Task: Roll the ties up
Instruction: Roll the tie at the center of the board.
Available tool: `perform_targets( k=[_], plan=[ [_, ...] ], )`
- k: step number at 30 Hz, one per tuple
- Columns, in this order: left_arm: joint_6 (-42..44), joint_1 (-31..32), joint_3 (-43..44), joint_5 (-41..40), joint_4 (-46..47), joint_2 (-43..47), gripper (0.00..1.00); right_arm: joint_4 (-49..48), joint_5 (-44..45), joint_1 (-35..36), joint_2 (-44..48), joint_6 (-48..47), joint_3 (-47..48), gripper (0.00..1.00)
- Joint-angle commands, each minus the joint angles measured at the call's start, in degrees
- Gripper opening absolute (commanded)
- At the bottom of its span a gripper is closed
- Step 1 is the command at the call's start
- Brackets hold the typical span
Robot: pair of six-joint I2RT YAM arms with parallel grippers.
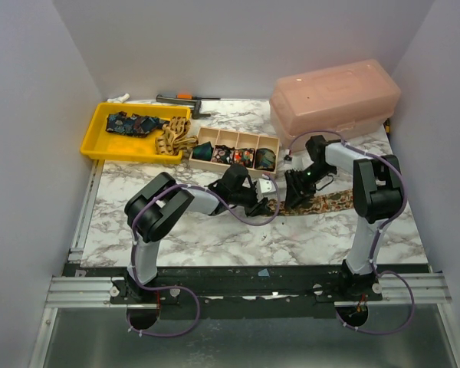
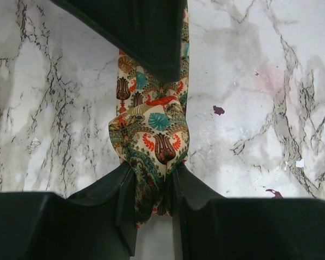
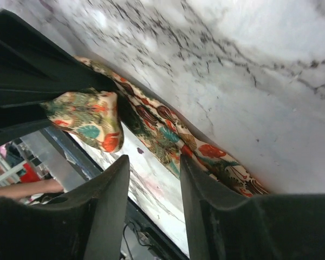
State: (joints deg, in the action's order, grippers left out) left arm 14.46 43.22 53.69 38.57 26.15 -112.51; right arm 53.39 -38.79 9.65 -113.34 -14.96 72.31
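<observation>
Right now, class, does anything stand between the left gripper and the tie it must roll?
Nothing visible does: the left gripper is shut on the tie, cloth directly between its fingers. The right gripper sits open beyond.

The paisley tie (image 2: 151,135) is smooth cloth with a faint sheen; the marbled tabletop (image 2: 271,81) looks polished.

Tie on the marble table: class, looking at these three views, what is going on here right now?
Two robot arms are working on a patterned tie that lies on the marble table. The left gripper is shut on the tie's bunched, folded end. The right gripper stands open close to that fold, holding nothing. Rolled ties sit in the wooden divider box, and loose ties lie in the yellow tray.
</observation>
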Motion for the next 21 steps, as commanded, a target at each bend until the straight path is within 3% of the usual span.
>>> perform_targets(
  k=[1, 7, 21],
  plan=[
    [2.72, -0.38, -1.31, -4.78, -10.54, -3.42, 0.26, 2.87, -3.56, -0.42, 2.47, 0.47, 5.09, 0.48],
    [3.34, 0.2, -1.75, -4.53, -11.01, -2.9, 0.28, 1.47, -13.22, -0.21, 0.56, 5.49, 5.86, 0.55],
    [3.64, 0.29, -1.22, -4.47, -11.64, -3.15, 0.3, -0.42, -15.89, 1.42, -5.21, 3.2, 1.85, 0.49]
  ],
)
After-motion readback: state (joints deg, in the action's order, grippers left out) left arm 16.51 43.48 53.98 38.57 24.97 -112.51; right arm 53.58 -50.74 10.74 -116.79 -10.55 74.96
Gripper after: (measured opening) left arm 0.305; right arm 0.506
